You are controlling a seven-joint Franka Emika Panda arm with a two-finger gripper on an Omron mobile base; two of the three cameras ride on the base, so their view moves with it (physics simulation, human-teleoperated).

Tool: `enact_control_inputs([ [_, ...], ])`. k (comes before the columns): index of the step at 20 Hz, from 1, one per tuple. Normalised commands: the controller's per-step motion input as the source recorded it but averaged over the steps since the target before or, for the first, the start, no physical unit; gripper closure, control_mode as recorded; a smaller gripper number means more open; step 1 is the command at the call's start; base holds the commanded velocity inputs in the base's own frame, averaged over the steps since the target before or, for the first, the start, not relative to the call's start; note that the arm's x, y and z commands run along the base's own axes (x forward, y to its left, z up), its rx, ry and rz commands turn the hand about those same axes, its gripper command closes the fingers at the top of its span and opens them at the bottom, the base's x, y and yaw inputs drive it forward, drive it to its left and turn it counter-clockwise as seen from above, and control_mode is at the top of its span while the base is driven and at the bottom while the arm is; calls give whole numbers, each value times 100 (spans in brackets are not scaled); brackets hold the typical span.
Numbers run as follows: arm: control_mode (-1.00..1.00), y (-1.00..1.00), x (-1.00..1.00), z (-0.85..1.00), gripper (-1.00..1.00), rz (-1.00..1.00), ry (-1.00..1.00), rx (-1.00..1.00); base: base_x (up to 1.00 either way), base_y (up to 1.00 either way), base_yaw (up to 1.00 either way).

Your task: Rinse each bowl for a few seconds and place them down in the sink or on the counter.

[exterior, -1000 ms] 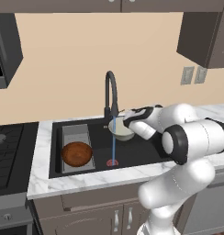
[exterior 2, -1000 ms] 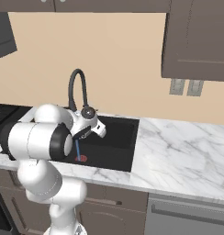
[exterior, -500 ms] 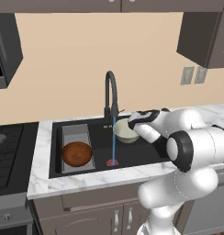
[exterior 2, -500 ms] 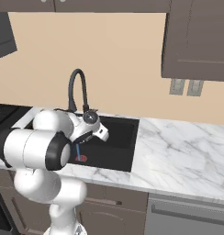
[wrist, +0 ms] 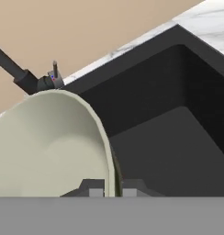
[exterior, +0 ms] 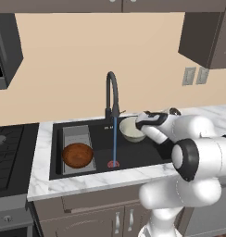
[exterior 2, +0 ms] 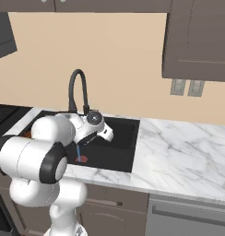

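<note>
Gripper (wrist: 113,188) closed on the rim of the pale bowl (exterior: 131,129): in the hand view you see the bowl's thin wall pinched between the two dark fingertips (wrist: 96,187), with the greenish inside spreading from the gripper toward 10 o'clock. In the left base view that bowl hangs over the sink (exterior: 147,155), just at 3 o'clock of the faucet (exterior: 112,95), and the thin blue water stream (exterior: 115,141) falls past its 9 o'clock edge without clearly hitting it (you cannot tell contact from here). The stream lands at the red drain (exterior: 113,164).

The reddish-brown bowl (exterior: 78,154) sits on the grey ribbed tray (exterior: 76,136) at the sink's 9 o'clock end, well apart from the gripper.

For edges, look at the hand view: the sink's dark wall rises at 1 o'clock of the pale bowl, and the basin floor lies bare at 4 o'clock of it. The white marble bench (exterior 2: 179,152) stretches wide and bare at 3 o'clock of the sink in the right base view; in the left base view a narrow strip of it runs along the sink's near edge, and the stovetop (exterior: 8,152) borders it at 9 o'clock.

You will find no readable writing anywhere; the wall outlets (exterior 2: 187,87) are plain.
</note>
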Motion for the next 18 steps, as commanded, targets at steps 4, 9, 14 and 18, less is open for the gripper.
enact_control_inputs([
  [4, -100, -24, -5, 26, 100, -2, 0, 0, 0, 0, 0],
  [9, -100, -26, -9, 20, 100, -3, 0, 0, 0, 0, 0],
  [14, -100, -27, -8, 16, 100, -5, 0, 0, 0, 0, 0],
  [18, -100, -31, -8, 17, 100, -7, 2, 2, 0, 0, 0],
])
